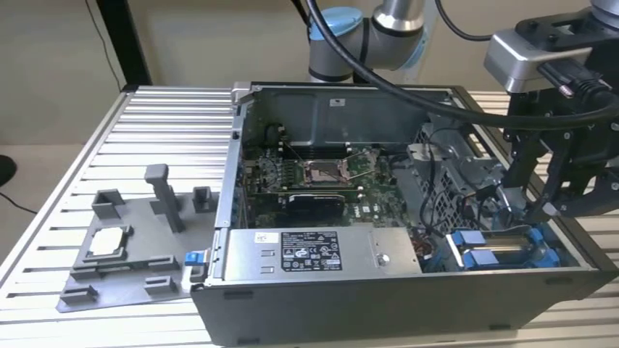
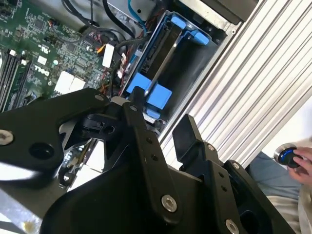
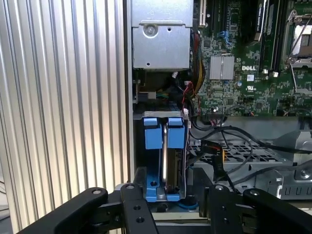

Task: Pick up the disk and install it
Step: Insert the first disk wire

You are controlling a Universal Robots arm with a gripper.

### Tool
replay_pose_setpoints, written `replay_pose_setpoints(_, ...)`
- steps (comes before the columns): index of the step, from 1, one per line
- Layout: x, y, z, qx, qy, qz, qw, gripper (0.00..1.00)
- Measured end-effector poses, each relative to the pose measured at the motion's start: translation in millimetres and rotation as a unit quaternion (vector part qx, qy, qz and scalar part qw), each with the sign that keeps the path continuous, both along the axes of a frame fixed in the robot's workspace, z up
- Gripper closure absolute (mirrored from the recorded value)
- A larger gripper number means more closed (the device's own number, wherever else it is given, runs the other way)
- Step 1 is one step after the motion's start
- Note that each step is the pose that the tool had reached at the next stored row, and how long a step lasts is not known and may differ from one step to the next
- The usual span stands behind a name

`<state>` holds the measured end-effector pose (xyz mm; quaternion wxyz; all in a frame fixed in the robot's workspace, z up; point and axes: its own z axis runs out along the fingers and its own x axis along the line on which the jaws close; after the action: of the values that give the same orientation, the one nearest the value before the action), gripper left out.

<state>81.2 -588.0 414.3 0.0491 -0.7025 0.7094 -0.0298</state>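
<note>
**Gripper released over the disk seated in the computer case's drive bay.**

Nearest you, on the exterior view's left, a grey fixture plate (image 1: pixel 135 270) lies on the slatted table (image 1: pixel 164 123) and carries 1 small square chip (image 1: pixel 106 243). In the near corner of the case (image 1: pixel 387 304), on the exterior view's right, the disk (image 1: pixel 508 250) (image 3: pixel 170 161) (image 2: pixel 155 97) stands on edge in its bay, with its blue carrier tabs showing. The gripper (image 1: pixel 541 214) (image 3: pixel 173 195) (image 2: pixel 163 109) hangs just above it. In both wrist views you see the 2 black fingers (image 3: pixel 131 204) spread apart, 1 on each side of the disk, clamping nothing. Farther in lies the green motherboard (image 1: pixel 290 174), and beyond the case stands the arm's base (image 1: pixel 338 36).
</note>
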Motion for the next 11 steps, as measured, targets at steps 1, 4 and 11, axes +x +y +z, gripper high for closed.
replay_pose_setpoints(1, 0.0, 0.0, 0.1, -0.0001, 0.0, 0.0, 1.0, 0.0)
replay_pose_setpoints(4, 0.0, 0.1, 0.0, -0.0001, 0.0, 0.0, 1.0, 0.0)
replay_pose_setpoints(11, 0.0, 0.1, -0.4, -0.0001, 0.0, 0.0, 1.0, 0.0)
